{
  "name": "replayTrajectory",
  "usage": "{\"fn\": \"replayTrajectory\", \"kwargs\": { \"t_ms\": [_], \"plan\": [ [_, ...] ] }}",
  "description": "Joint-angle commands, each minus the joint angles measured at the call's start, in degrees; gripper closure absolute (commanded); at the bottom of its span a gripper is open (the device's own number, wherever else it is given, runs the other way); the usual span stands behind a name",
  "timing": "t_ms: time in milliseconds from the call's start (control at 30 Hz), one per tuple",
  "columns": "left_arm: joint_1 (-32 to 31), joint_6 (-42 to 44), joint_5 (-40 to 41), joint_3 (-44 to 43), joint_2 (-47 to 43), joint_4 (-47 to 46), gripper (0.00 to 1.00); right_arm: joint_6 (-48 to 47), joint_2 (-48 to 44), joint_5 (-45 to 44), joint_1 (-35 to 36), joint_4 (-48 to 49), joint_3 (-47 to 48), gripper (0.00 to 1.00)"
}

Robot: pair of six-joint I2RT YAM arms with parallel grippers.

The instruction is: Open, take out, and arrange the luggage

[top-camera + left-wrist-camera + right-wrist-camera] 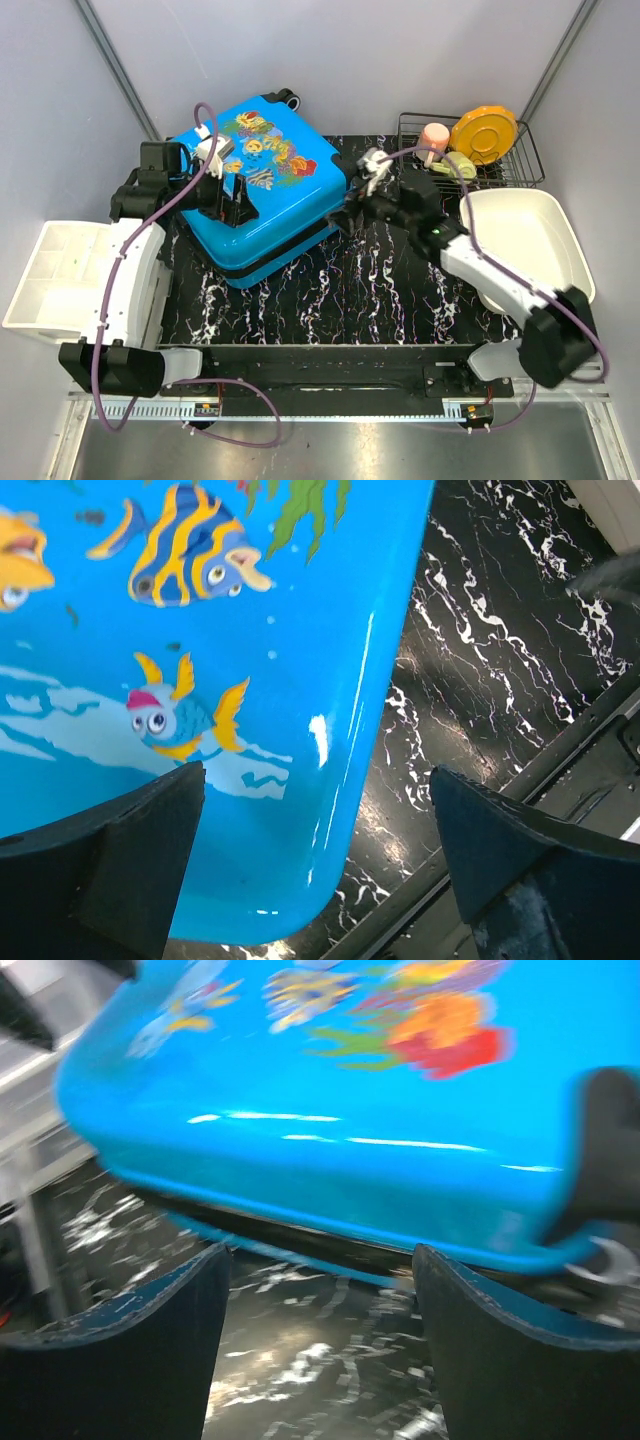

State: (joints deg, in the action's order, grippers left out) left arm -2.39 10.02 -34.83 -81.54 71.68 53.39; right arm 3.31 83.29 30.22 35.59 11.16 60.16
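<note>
The luggage (265, 185) is a bright blue hard-shell suitcase with cartoon fish print. It lies flat on the black marbled mat (380, 290), black wheels at the far end. Its lid is closed, with a dark zipper band along the seam. My left gripper (232, 207) is open above the lid's near-left part; the left wrist view shows the fish print (185, 720) and the lid's corner between the fingers. My right gripper (347, 212) is open and empty at the suitcase's right side, level with the dark seam (330, 1240).
A white divided bin (60, 275) stands at the left. A white tub (530, 245) stands at the right. A black wire rack (470, 150) at the back right holds an orange plate, a pink cup and a green item.
</note>
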Motion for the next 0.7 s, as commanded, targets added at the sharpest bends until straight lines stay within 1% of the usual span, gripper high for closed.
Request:
{"fn": "replayTrajectory", "kwargs": {
  "t_ms": [0, 33, 67, 100, 167, 200, 233, 267, 300, 433, 467, 500, 567, 600, 667],
  "plan": [
    [-1.47, 5.01, -1.29, -5.47, 1.96, -1.71, 0.01, -7.33, -11.19, -13.86, -2.63, 0.8, -7.84, 0.19],
    [-1.39, 5.36, -1.38, -5.91, 2.41, -1.97, 0.01, -11.7, -11.91, -14.48, -2.64, 0.53, -9.08, 0.19],
    [-1.47, 5.45, -1.38, -6.61, 2.67, -2.14, 0.01, -13.05, -12.53, -14.92, -2.81, 0.18, -10.23, 0.19],
    [-1.39, 5.71, -1.56, -6.96, 3.46, -2.06, 0.01, -13.33, -12.88, -15.53, -3.07, 0.44, -12.24, 0.19],
    [-1.39, 6.24, -2.17, -8.19, 3.99, -2.15, 0.01, -12.89, -12.36, -13.97, -3.86, 1.14, -13.92, 0.19],
    [-1.39, 6.24, -2.78, -8.37, 4.17, -2.06, 0.01, -12.46, -11.14, -13.52, -3.95, 3.5, -15.5, 0.19],
    [-1.47, 6.33, -3.05, -8.64, 4.26, -2.14, 0.01, -11.23, -10.17, -13.17, -3.95, 5.0, -16.12, 0.14],
    [-1.39, 6.33, -3.31, -8.81, 4.17, -2.15, 0.01, -10.96, -9.12, -13.17, -4.04, 6.49, -16.74, 0.11],
    [-1.47, 6.33, -3.4, -8.81, 4.17, -2.15, 0.01, -10.78, -6.76, -13.17, -4.04, 10.68, -18.14, 0.1],
    [-1.47, 6.32, -2.44, -8.64, 4.08, -1.8, 0.01, -12.44, -1.12, -18.25, -4.04, 20.55, -21.05, 0.14],
    [-1.39, 6.33, -2.09, -8.38, 3.99, -1.79, 0.01, -13.15, -0.15, -18.7, -4.04, 22.48, -21.48, 0.19],
    [-1.47, 6.24, -1.56, -8.29, 3.82, -1.79, 0.01, -13.5, 1.69, -18.88, -3.95, 26.94, -22.62, 0.21],
    [-1.47, 6.24, -1.03, -7.85, 3.82, -1.71, 0.01, -15.96, 3.8, -18.71, -4.04, 30.92, -23.42, 0.27],
    [-1.47, 6.24, -0.68, -7.85, 3.64, -1.71, 0.01, -17.01, 6.34, -18.7, -3.95, 34.51, -23.86, 0.28],
    [-1.39, 5.71, -0.42, -7.59, 3.73, -1.71, 0.01, -18.07, 8.9, -20.28, -3.87, 37.52, -23.6, 0.28]
  ]
}}
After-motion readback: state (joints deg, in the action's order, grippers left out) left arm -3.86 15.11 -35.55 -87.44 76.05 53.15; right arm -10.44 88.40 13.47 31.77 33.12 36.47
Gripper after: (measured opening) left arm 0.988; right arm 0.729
